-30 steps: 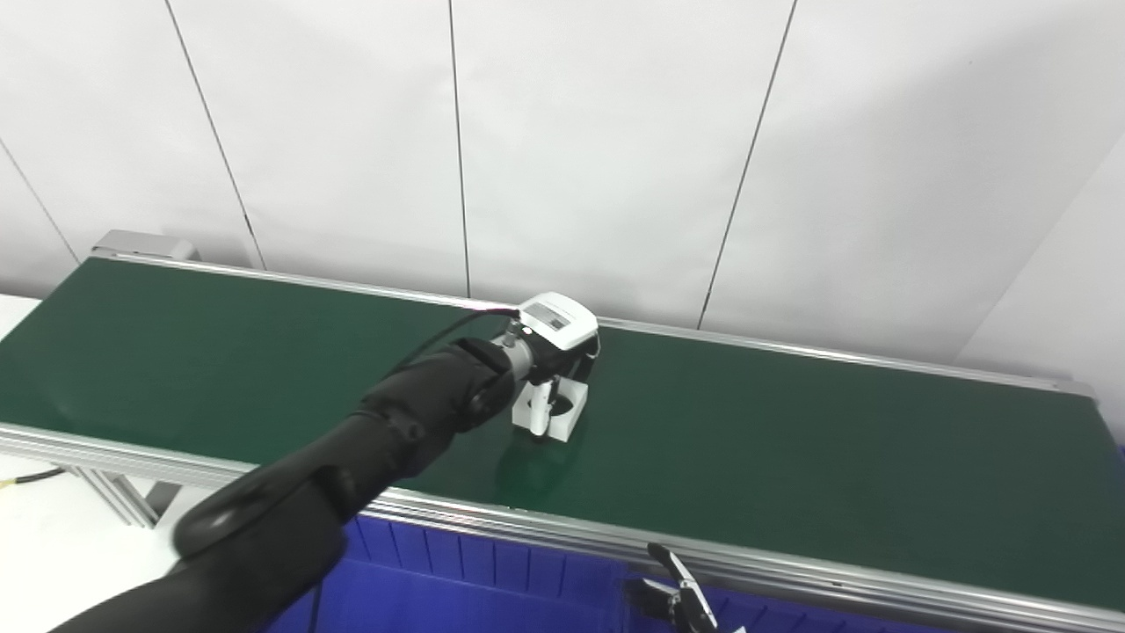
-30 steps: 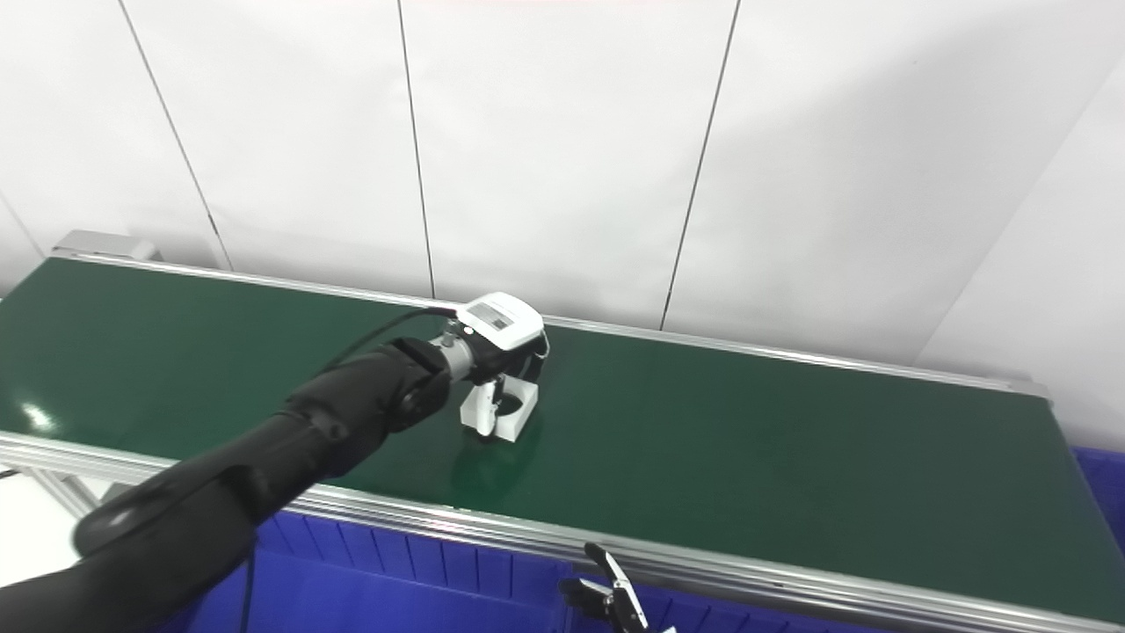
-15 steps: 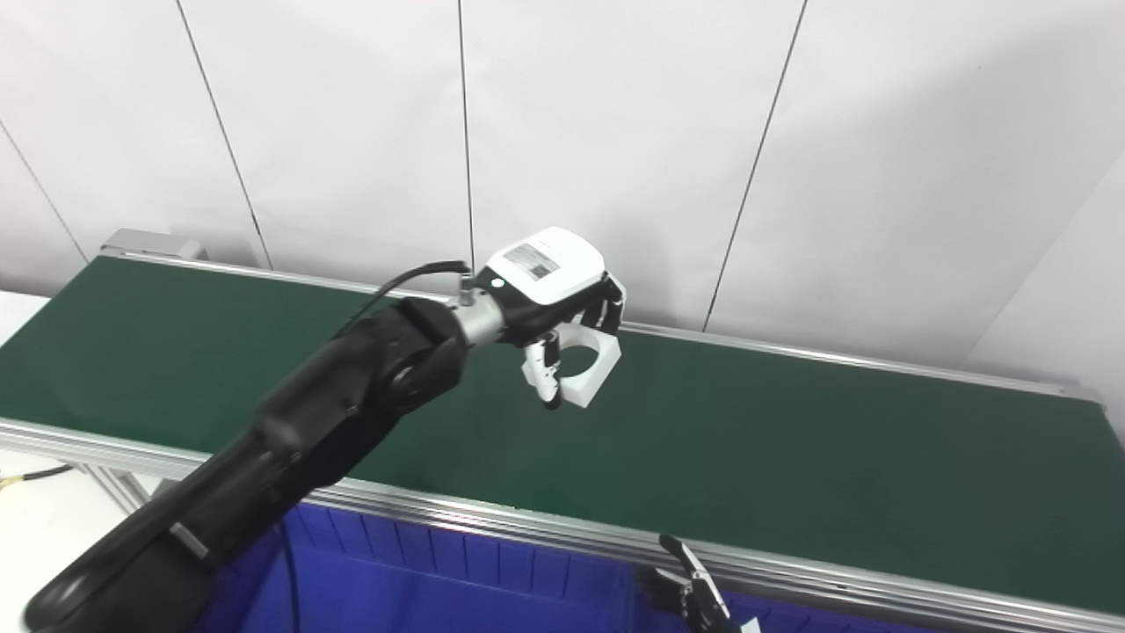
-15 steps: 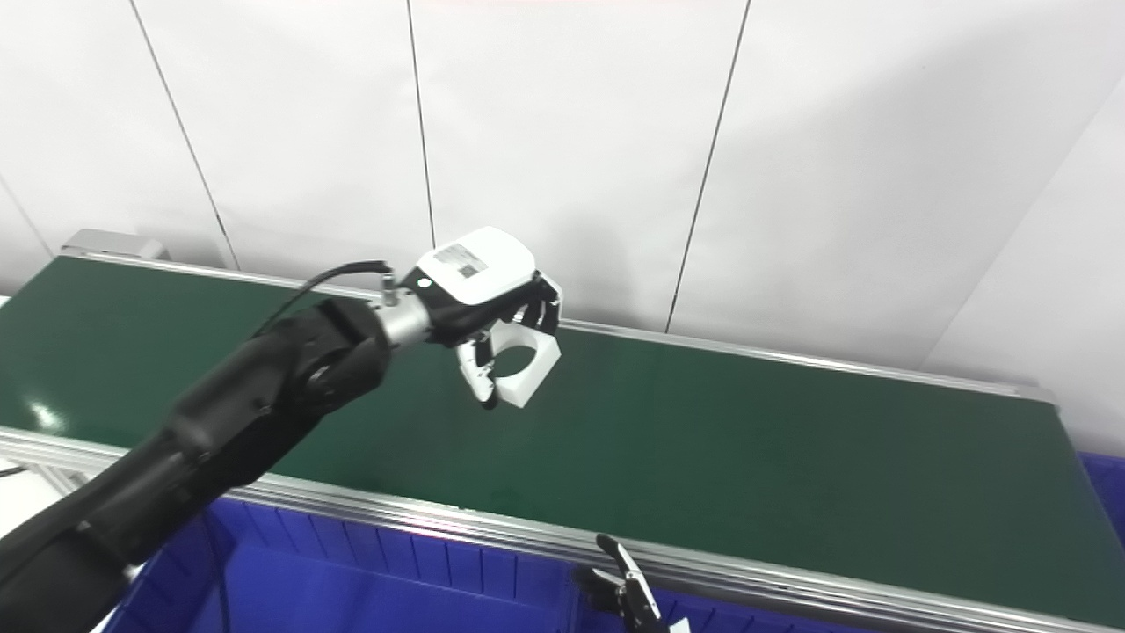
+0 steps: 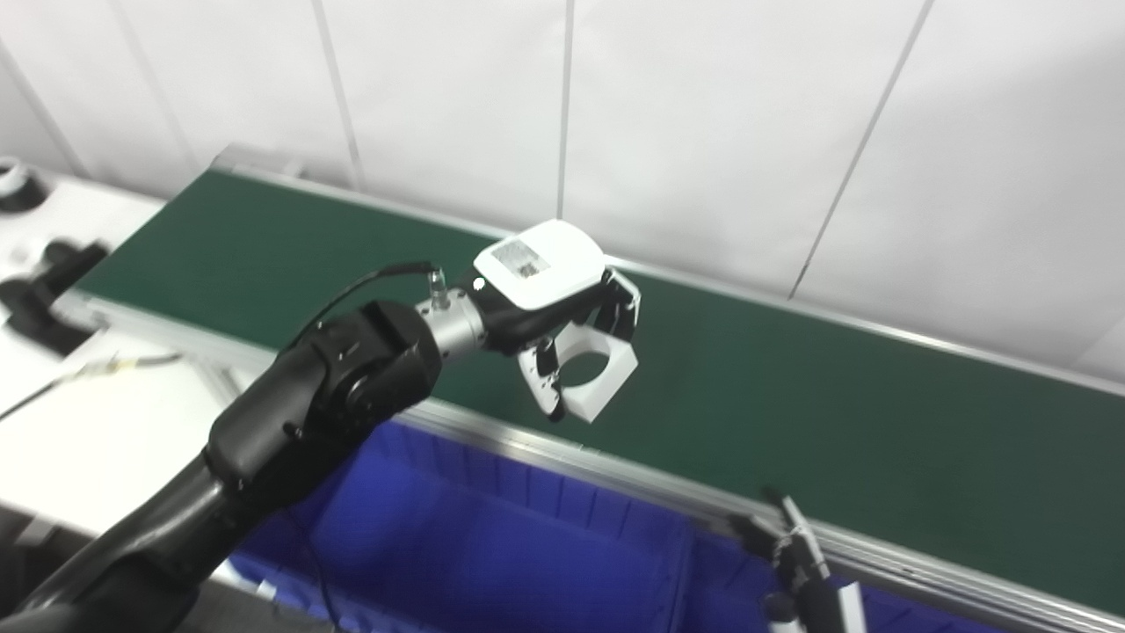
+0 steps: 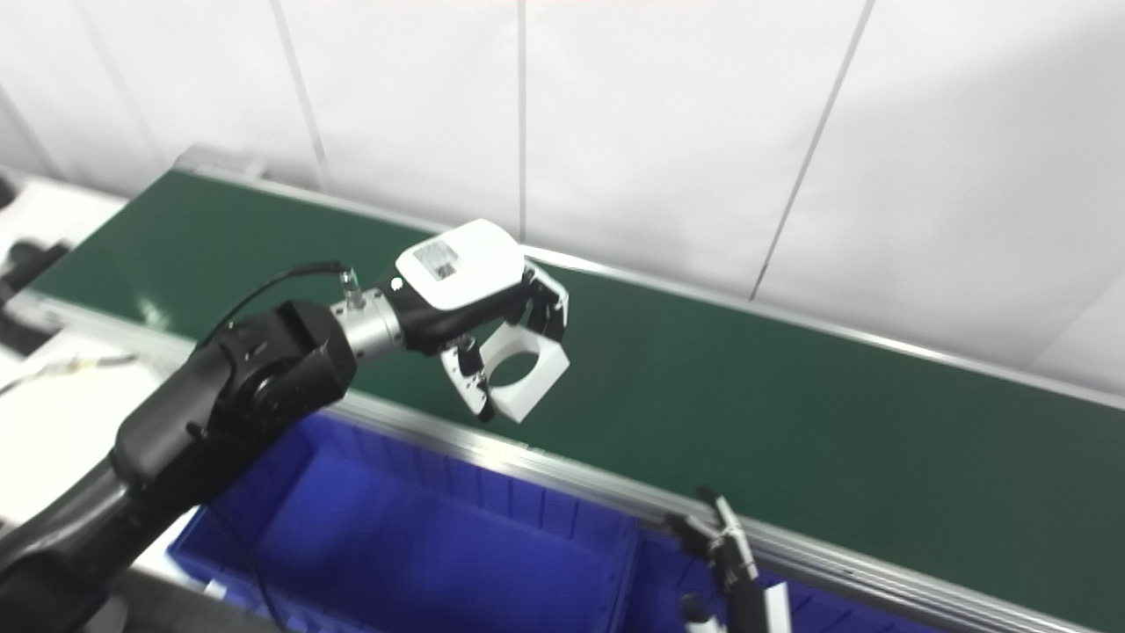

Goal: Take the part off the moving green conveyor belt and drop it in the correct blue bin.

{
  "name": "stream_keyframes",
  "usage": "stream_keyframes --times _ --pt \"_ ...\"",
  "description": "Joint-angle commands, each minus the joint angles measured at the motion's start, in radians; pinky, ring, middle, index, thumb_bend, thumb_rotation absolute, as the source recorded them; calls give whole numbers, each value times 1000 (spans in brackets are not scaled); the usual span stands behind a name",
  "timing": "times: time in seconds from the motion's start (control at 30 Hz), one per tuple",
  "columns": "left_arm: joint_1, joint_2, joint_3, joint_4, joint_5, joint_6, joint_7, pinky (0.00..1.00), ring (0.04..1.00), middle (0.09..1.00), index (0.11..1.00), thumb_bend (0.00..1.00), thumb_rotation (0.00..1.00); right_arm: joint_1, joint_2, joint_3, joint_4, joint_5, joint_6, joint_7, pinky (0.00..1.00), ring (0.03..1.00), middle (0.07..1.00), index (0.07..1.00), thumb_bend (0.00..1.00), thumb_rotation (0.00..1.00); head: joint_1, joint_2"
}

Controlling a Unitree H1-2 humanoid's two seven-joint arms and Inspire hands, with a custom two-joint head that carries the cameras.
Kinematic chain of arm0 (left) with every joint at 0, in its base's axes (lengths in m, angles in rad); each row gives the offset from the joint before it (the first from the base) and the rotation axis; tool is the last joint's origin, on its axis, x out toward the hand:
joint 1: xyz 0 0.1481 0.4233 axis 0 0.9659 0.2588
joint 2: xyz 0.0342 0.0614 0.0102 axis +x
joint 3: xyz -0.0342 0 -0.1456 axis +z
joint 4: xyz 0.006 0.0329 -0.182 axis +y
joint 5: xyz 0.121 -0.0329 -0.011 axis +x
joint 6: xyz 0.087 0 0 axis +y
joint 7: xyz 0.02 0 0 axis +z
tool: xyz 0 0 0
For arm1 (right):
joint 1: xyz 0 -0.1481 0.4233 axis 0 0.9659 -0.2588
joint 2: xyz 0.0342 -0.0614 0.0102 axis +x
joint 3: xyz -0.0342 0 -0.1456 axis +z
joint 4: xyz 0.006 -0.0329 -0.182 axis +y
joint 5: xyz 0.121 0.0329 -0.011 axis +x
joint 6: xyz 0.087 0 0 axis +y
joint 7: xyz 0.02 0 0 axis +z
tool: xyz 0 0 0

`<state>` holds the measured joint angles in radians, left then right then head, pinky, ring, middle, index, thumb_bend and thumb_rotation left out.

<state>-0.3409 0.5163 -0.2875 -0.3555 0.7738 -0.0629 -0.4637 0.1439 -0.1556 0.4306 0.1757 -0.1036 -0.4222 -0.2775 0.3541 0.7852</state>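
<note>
With my left robot hand (image 5: pixel 562 303) clamped on the white part (image 5: pixel 596 373) above the belt's (image 5: pixel 791 413) near rail, I'd carry it level over the blue bin (image 5: pixel 492 554) before letting go; it's blocky with no clear long axis, its round bore facing me.

Left hand (image 5: pixel 562 325): fingers closed on white part (image 5: pixel 593 376) with round hole, held above near rail of green conveyor belt (image 5: pixel 791 422). Blue bin (image 5: pixel 492 545) below. Right hand (image 5: pixel 795 563): low, near right, blurred.
</note>
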Motion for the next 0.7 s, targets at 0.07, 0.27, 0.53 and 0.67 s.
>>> stream_keyframes --times 0.07,0.27,0.53,0.67 --pt "27 12 57 -98 -4 46 -31 373 445 466 503 525 0 -2 -1 -38 -56 15 -47 47 718 748 726 902 797 953 22 17" --pt "96 -25 64 -147 34 97 -82 382 458 481 495 525 0 6 -11 -98 -73 25 -48 101 729 737 726 903 820 974 144 20" --pt "154 -41 63 -129 82 85 -84 405 480 482 494 525 0 7 -14 -149 -83 40 -47 163 712 735 725 907 790 981 180 27" --pt "168 -39 52 -94 110 73 -75 418 497 499 483 525 0 11 -11 -165 -90 49 -47 187 712 740 736 907 766 979 195 25"
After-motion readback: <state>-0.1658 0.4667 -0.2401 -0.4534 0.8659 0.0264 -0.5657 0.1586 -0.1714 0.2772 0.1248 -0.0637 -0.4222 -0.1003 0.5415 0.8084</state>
